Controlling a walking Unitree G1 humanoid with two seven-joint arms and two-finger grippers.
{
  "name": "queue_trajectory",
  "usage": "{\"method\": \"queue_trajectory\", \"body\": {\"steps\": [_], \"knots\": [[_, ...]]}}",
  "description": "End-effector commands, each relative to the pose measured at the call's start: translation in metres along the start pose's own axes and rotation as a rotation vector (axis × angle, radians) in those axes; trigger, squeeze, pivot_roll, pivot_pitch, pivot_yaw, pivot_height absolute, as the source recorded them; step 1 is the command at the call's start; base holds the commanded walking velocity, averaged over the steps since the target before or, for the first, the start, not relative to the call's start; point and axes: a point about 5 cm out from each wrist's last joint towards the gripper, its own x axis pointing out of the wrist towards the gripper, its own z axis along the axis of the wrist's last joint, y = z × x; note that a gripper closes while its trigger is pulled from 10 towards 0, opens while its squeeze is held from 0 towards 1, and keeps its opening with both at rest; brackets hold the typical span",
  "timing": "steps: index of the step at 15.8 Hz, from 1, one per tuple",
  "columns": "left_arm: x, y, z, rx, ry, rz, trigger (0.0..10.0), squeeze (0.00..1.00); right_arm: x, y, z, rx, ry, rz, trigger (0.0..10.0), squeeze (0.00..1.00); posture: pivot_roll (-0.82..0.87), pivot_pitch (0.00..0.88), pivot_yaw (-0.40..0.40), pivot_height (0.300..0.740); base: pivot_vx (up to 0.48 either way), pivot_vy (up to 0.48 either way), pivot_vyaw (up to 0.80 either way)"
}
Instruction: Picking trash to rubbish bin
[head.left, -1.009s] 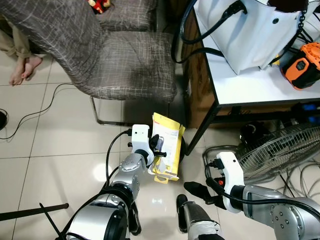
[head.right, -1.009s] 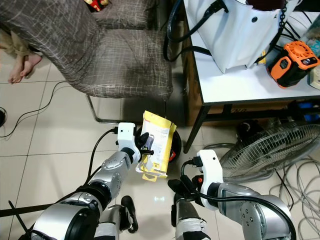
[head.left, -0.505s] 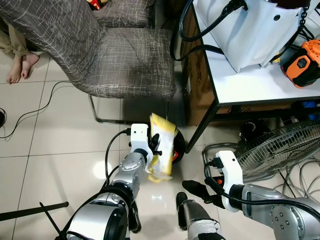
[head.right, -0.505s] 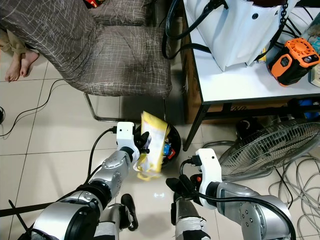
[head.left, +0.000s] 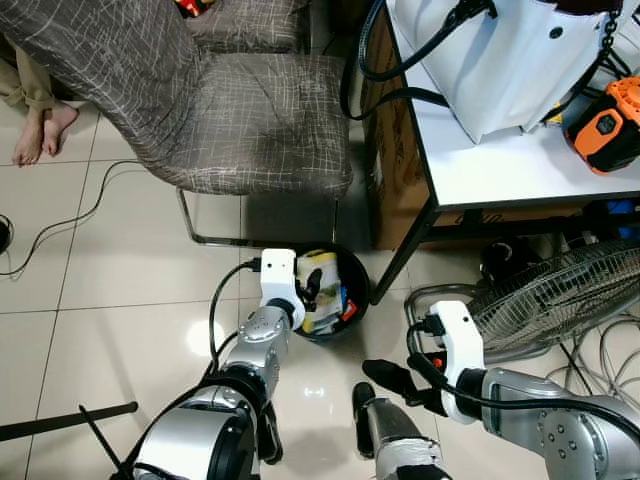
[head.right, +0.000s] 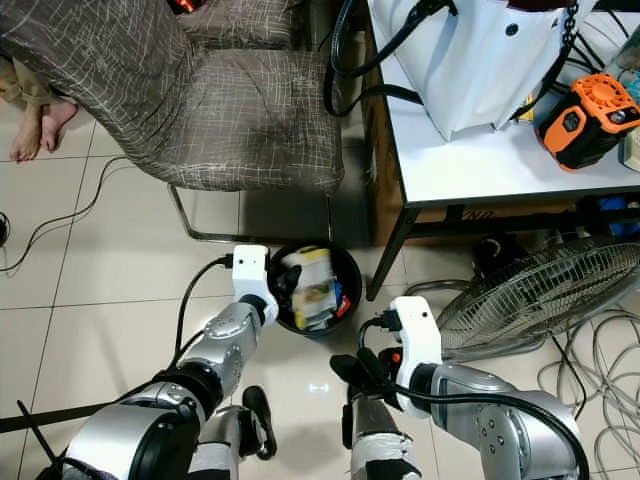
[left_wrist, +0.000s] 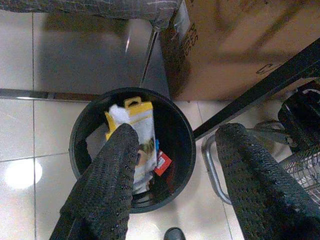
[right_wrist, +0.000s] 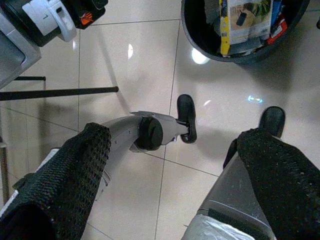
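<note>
Yellow packet's in the bin!
Left end effector (left_wrist: 172, 165) hangs wide open, empty, above the round black rubbish bin (left_wrist: 82, 131) holding the yellow-and-white plastic packet (left_wrist: 142, 132).

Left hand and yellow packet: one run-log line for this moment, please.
left hand: open, above bin | yellow packet: inside black bin | right hand: open, idle

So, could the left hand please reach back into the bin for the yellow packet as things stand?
Probably yes: the left hand hangs open right above the bin, and the yellow packet lies on top with nothing covering it.
</note>
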Motion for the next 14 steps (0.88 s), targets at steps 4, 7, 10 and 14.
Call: {"method": "queue_trajectory", "body": {"steps": [4, 7, 10, 14], "knots": [[-0.005, 0.004, -0.014, -0.002, 0.042, 0.015, 10.0, 1.0, 0.0, -0.001, -0.002, 0.007, -0.001, -0.006, 10.0, 0.0, -0.35, 0.36, 0.01, 0.74, 0.0, 0.0, 0.0], [-0.007, 0.011, -0.014, -0.004, 0.036, 0.013, 10.0, 1.0, 0.004, -0.002, 0.002, 0.005, -0.008, -0.006, 10.0, 0.0, -0.33, 0.341, 0.013, 0.74, 0.0, 0.0, 0.0], [-0.01, 0.021, -0.015, -0.002, 0.029, -0.002, 10.0, 0.0, 0.011, -0.002, 0.006, -0.004, -0.019, -0.001, 10.0, 0.0, -0.3, 0.323, 0.016, 0.74, 0.0, 0.0, 0.0], [-0.024, 0.046, -0.023, 0.007, -0.014, 0.012, 10.0, 0.0, 0.027, 0.0, 0.016, -0.049, -0.057, 0.012, 10.0, 0.0, -0.24, 0.267, 0.028, 0.74, 0.0, 0.0, 0.0]]}}
